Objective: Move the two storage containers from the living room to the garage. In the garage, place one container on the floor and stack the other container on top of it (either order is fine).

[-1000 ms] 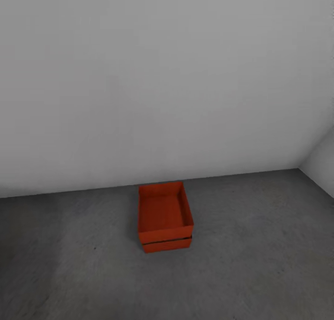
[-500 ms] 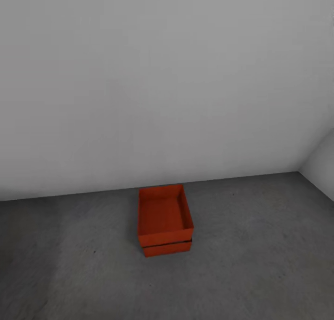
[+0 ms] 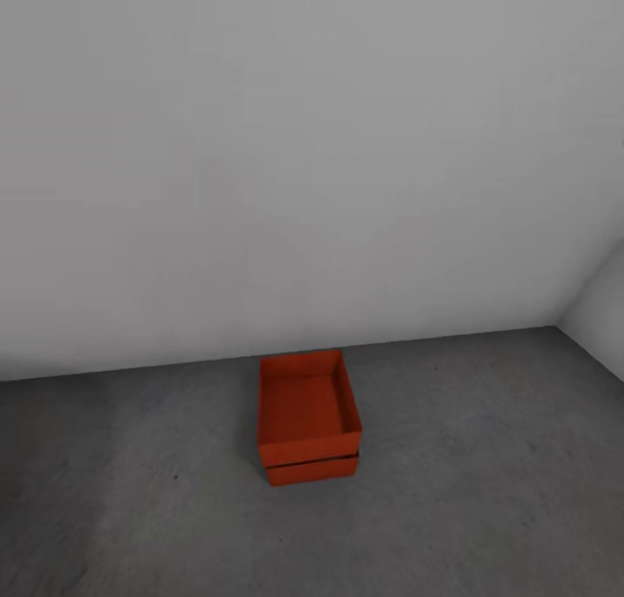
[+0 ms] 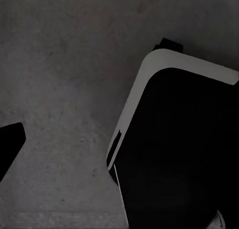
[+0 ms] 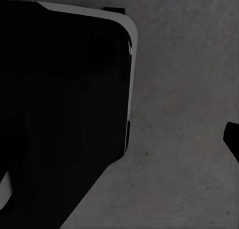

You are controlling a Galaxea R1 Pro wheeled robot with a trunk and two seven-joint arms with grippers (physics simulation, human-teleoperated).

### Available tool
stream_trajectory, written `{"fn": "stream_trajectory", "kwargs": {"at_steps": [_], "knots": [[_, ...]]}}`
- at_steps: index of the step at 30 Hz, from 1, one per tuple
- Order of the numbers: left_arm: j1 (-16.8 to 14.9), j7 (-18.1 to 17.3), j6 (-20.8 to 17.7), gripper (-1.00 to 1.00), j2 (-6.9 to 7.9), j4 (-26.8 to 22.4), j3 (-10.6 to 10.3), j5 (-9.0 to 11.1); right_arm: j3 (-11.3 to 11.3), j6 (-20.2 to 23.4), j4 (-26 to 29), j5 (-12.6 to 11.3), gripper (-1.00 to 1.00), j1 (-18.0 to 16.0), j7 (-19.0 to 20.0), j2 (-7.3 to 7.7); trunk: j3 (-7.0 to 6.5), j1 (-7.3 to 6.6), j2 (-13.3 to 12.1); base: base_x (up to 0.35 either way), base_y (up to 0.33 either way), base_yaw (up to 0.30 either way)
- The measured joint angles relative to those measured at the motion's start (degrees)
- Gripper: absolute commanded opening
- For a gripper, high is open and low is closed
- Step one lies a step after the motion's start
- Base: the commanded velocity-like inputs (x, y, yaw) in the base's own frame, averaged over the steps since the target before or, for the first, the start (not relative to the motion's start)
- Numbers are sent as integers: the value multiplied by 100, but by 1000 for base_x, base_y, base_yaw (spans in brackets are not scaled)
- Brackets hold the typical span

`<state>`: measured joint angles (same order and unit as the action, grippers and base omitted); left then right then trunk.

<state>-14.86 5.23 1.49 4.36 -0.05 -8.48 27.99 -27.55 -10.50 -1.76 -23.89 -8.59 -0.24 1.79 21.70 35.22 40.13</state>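
You see: bins (image 3: 308, 419) orange-red, plain, dark seam between them | floor (image 3: 485, 493) dark grey, mottled | walls (image 3: 286, 164) plain white-grey | base (image 4: 179, 149) black, pale trim

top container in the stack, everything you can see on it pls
The top container is an orange-red rectangular open-top bin with thin plain walls and nothing visible inside. It sits upright and roughly square on the lower container, with a thin dark seam between them. The stack rests on the dark grey concrete floor near the white wall. Nothing else touches it.
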Motion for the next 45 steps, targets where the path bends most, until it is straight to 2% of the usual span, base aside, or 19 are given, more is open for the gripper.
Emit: {"fn": "stream_trajectory", "kwargs": {"at_steps": [3, 6, 45], "knots": [[314, -8, 36, 100, -113, 6, -9, 9, 3, 0, 0, 4, 100, 2, 0, 0, -27, 0, 0, 0, 0, 0], [351, -5, 143, 100, -130, -3, -27, -9, 6, -2, 0, -11, 100, 11, -6, -4, -56, 0, 0, 0, 0, 0], [355, -2, 242, 100, -111, -57, -38, -67, 9, -51, 0, 39, 100, 92, -38, -14, -418, 0, -1, 0, 0, 4]]}}
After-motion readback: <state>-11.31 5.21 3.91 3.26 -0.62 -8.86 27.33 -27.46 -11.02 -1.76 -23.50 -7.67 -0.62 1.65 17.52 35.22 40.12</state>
